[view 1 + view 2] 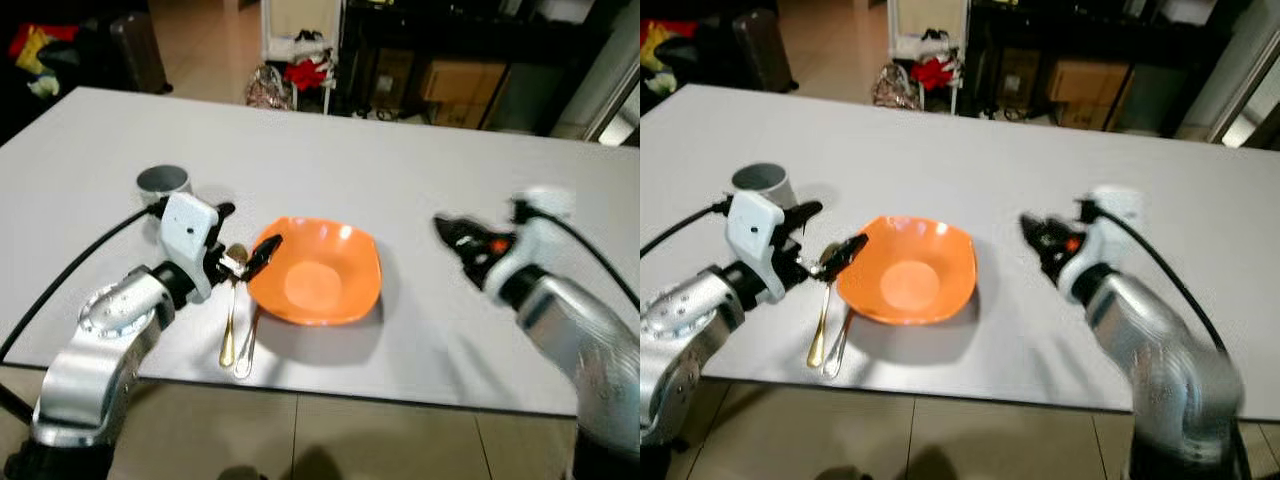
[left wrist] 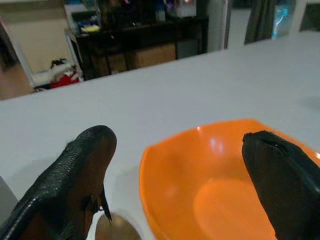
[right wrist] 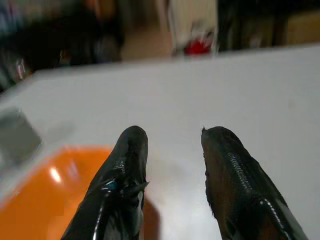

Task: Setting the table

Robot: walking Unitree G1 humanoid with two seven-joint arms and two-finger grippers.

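An orange bowl sits on the white table near its front edge. Left of the bowl lie a gold spoon and a silver utensil, side by side, handles toward me. My left gripper is open well above the spoon's head, one finger over the table and the other over the bowl's left rim. My right gripper hovers open and empty over bare table to the right of the bowl. A grey cup stands behind my left wrist.
The table's front edge runs just below the utensils, with tiled floor beneath. Beyond the far edge are a white rack with red cloth, cardboard boxes under dark shelving, and a dark bin.
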